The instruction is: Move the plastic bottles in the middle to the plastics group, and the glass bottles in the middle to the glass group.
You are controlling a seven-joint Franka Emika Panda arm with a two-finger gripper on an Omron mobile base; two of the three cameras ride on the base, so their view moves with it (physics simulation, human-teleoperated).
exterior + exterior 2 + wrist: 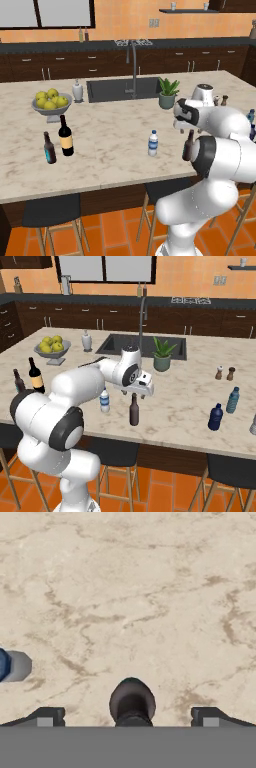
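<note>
The slender dark brown glass bottle (133,410) stands upright near the counter's front edge. My gripper (143,392) hangs open just above its neck. In the hand view the bottle top (132,702) sits between the wide-apart fingertips (48,716), untouched. The clear plastic bottle (104,401) with a blue cap and blue label stands close to its left, and shows at the edge of the hand view (13,665). The navy plastic bottle (215,417) stands far right, near the teal-blue bottle (232,400). The black wine bottle (65,136) and the small brown bottle (49,148) stand at the left.
A bowl of lemons (50,104) and a soap dispenser (77,91) sit back left. The sink (122,89) with its tall faucet and a potted plant (168,94) lie behind the bottles. Salt and pepper shakers (224,373) stand at the right. Stools line the counter front.
</note>
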